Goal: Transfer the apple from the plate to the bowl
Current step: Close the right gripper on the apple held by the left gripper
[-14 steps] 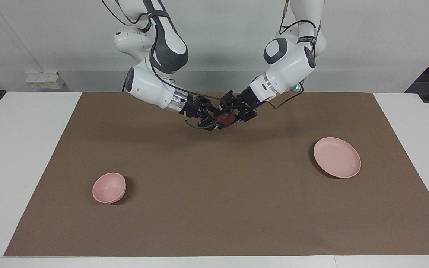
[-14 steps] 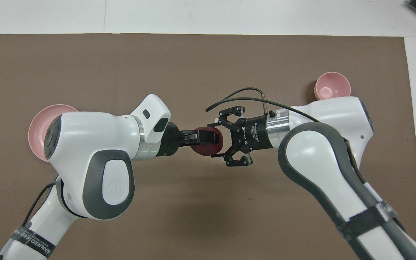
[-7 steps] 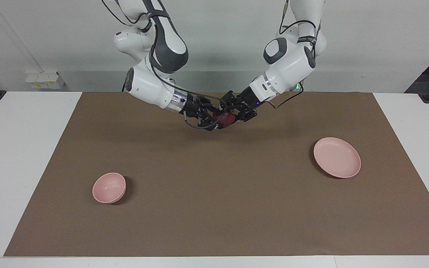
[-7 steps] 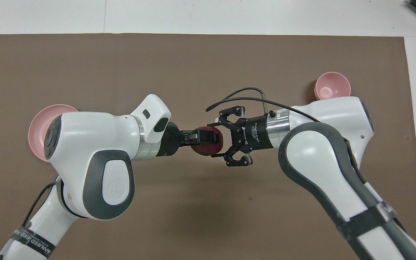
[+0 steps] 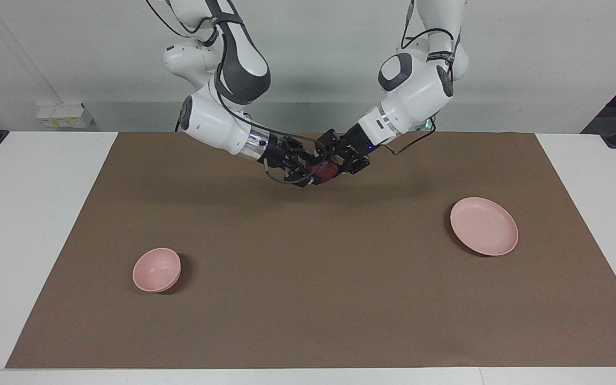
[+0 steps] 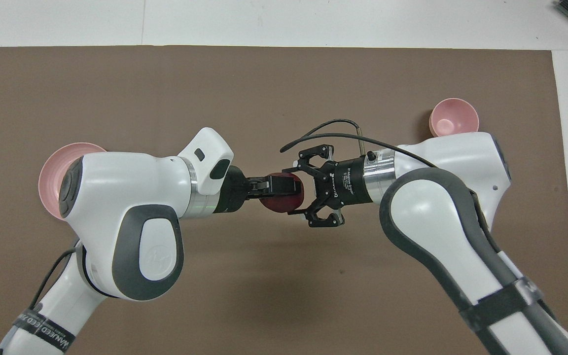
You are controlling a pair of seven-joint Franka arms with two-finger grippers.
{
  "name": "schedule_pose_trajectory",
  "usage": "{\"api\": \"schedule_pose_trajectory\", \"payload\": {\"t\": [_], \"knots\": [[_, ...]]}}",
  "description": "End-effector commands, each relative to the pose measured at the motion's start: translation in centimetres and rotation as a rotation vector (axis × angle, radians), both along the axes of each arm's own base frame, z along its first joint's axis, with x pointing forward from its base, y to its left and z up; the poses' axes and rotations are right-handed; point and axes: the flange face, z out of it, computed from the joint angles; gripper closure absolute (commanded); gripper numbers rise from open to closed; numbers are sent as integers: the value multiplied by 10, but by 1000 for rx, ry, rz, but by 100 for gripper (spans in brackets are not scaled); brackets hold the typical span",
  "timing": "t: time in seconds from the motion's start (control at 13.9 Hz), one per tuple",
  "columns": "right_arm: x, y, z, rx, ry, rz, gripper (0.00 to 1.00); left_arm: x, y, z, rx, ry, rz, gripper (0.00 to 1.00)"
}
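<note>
1 apple [image 5: 324, 170], 1 plate [image 5: 484, 226], 1 bowl [image 5: 156, 270]

White lettering runs along a black band [image 6: 45, 331] round the left arm's lower link, near the mat's robot-side edge, too cut off to read surely. The right gripper's [image 6: 300, 186] black body carries small white print, unreadable.

Bright even light, soft shadows, sharp

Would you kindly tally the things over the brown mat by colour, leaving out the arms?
Pale pink: 2, the plate and the bowl.
Dark red: 1, the apple.
Total: 3.
</note>
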Motion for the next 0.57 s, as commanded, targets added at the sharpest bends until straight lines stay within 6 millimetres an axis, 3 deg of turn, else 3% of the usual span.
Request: {"api": "schedule_pose_trajectory", "payload": {"t": [0.0,0.29,0.5], "knots": [[-5,4,-2,5,-39,5,100,-1,-4,17,-32,-5,17,0],[-2,-1,-4,-12,-94,50,100,10,11,22,30,-53,10,0],[10,-9,-11,-138,-184,151,100,30,51,16,107,-66,24,0]]}}
